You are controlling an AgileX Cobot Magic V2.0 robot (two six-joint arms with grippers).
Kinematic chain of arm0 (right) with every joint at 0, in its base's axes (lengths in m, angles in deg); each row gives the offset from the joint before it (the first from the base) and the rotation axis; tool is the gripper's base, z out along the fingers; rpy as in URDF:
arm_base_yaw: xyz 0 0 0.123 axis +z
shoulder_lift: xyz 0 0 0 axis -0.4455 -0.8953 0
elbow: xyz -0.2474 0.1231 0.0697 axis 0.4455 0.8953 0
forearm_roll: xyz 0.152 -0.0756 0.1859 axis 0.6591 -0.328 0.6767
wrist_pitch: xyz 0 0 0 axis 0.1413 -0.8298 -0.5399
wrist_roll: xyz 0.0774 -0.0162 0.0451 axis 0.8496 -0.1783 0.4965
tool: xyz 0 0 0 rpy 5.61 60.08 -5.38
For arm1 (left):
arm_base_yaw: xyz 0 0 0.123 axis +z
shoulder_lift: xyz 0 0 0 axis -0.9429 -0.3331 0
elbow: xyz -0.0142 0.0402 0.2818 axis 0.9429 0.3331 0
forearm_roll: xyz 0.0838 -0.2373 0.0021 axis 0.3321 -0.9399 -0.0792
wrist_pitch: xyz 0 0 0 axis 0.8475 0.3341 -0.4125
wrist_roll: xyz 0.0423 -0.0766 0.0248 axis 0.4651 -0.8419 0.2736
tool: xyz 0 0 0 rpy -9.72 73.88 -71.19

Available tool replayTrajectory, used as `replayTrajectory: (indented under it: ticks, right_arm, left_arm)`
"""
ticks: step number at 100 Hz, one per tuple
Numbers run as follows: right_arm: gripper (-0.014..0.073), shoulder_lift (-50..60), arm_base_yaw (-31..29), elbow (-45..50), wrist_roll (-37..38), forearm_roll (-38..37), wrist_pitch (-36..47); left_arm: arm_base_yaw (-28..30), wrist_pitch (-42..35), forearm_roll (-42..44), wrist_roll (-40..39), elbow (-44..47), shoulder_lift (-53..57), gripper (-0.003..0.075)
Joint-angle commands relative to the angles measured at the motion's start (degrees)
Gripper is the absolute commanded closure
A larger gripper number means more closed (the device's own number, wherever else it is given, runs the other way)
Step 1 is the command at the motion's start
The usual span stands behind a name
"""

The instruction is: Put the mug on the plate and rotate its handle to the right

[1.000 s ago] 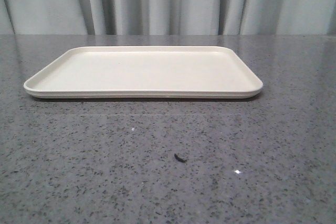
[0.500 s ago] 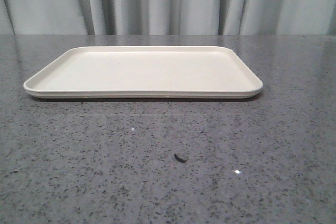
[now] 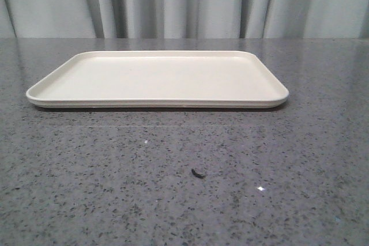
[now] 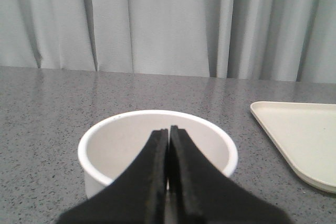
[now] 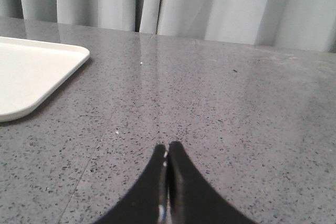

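- The left gripper [image 4: 168, 129] has its black jaws pressed together with nothing between them, poised over the open mouth of the mug [image 4: 113, 141].
- The right gripper [image 5: 167, 148] is likewise closed on nothing, above bare grey speckled desk [image 3: 300, 159].
- The mug stands on the desk, beside the plate's left end; its handle cannot be seen.
- The plate [image 3: 155, 103] lies flat mid-desk, towards the far edge and the curtain [image 3: 184, 1].
- A small dark scrap [image 3: 198, 173] lies nearer the front edge.

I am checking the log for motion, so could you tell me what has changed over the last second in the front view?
Nothing visibly changed: the plate lies in the same place on the table, bare, and the dark speck in front of it has not moved.
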Motion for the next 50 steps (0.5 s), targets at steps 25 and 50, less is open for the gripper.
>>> replayTrajectory:
  ticks: [25, 50]
  right_arm:
    - [0.0655, 1.1, 0.1, -0.1, -0.1, 0.0, 4.2]
    - [0.0655, 1.1, 0.1, -0.1, -0.1, 0.0, 4.3]
  left_arm:
    - [0.1, -4.5, -0.2, -0.5, 0.3, 1.9, 0.0739]
    - [0.1, -5.7, -0.2, -0.5, 0.3, 1.9, 0.0739]
